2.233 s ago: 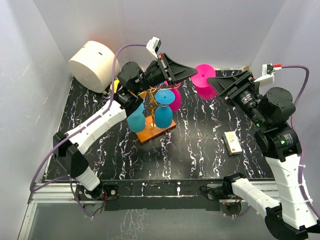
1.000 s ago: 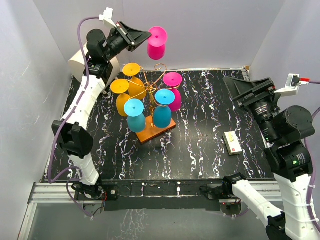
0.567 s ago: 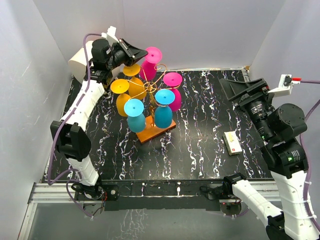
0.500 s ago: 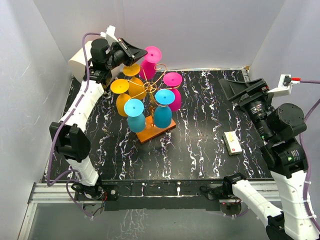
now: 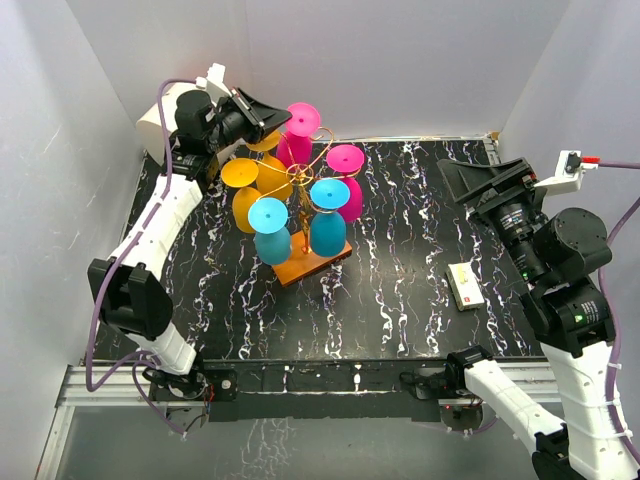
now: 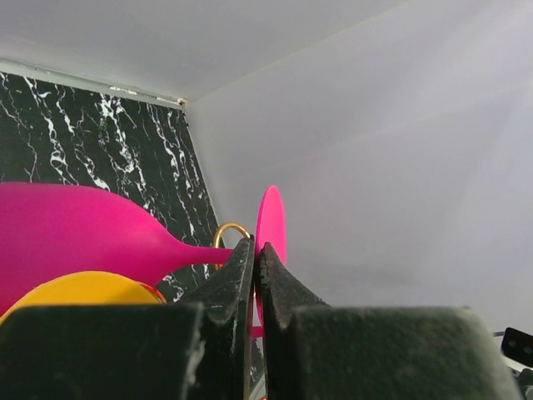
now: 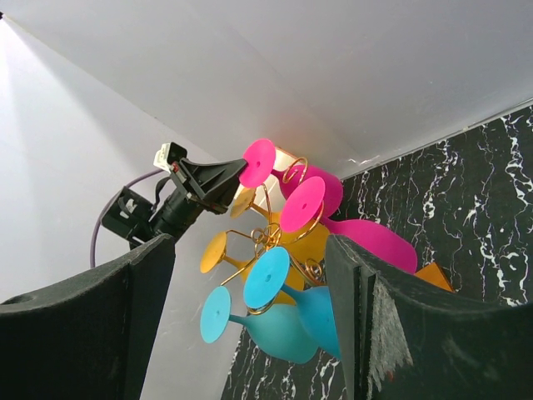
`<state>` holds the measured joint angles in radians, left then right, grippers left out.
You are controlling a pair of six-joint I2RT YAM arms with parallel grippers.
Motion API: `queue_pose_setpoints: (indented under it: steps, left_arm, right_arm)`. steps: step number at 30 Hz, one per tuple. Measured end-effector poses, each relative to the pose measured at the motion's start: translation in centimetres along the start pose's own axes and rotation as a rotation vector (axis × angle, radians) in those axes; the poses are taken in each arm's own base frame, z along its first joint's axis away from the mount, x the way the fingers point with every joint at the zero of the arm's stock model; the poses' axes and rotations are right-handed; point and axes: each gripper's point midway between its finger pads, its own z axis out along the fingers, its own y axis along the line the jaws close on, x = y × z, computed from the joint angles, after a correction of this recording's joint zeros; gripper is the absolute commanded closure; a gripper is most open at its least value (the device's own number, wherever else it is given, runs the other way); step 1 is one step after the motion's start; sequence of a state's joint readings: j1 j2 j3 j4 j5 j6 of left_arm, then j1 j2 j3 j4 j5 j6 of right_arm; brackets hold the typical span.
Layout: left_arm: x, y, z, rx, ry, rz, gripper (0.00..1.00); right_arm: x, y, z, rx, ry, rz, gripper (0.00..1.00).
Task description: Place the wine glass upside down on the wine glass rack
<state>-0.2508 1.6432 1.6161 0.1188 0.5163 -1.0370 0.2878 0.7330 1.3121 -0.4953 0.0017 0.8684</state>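
Observation:
The wine glass (image 5: 293,148) is pink and upside down, its round foot (image 5: 303,117) uppermost at the back of the wine glass rack. The rack is gold wire (image 5: 312,168) on an orange-brown base (image 5: 312,263). My left gripper (image 5: 277,119) is shut on the edge of the foot, which shows edge-on in the left wrist view (image 6: 270,221). There the stem (image 6: 196,252) meets a gold scroll loop (image 6: 231,227). My right gripper (image 5: 470,186) is open and empty, well right of the rack. In the right wrist view, the held glass's foot (image 7: 260,162) is above the rack.
Hanging on the rack are two yellow glasses (image 5: 246,185), two blue glasses (image 5: 270,232) and another pink one (image 5: 347,180). A white roll (image 5: 158,118) stands at the back left behind my left arm. A small box (image 5: 465,285) lies at the right.
The pink glass went from my right gripper to my left, was lifted high at the back, then lowered to the rack's back arm. My right arm has drawn back to the right.

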Motion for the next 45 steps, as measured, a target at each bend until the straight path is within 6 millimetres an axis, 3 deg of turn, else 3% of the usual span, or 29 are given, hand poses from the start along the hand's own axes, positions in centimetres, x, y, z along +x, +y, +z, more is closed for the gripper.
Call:
queue_pose_setpoints:
  steps: [8,24,35,45]
  left_arm:
    - [1.6,0.7,-0.4,0.021,0.041,-0.045,1.00]
    - [2.5,-1.8,-1.9,0.094,0.055,-0.059,1.00]
    - [5.0,-3.8,-1.1,0.135,0.095,-0.062,1.00]
    - [4.8,-3.4,1.1,0.135,0.098,-0.061,1.00]
  right_arm:
    - [0.0,0.0,0.0,0.000,0.000,0.000,0.29]
    - [0.0,0.0,0.0,0.001,0.000,0.000,0.29]
    - [0.0,-0.1,0.0,0.005,-0.003,0.000,0.29]
    - [-0.1,-0.1,0.0,0.007,-0.006,0.000,0.29]
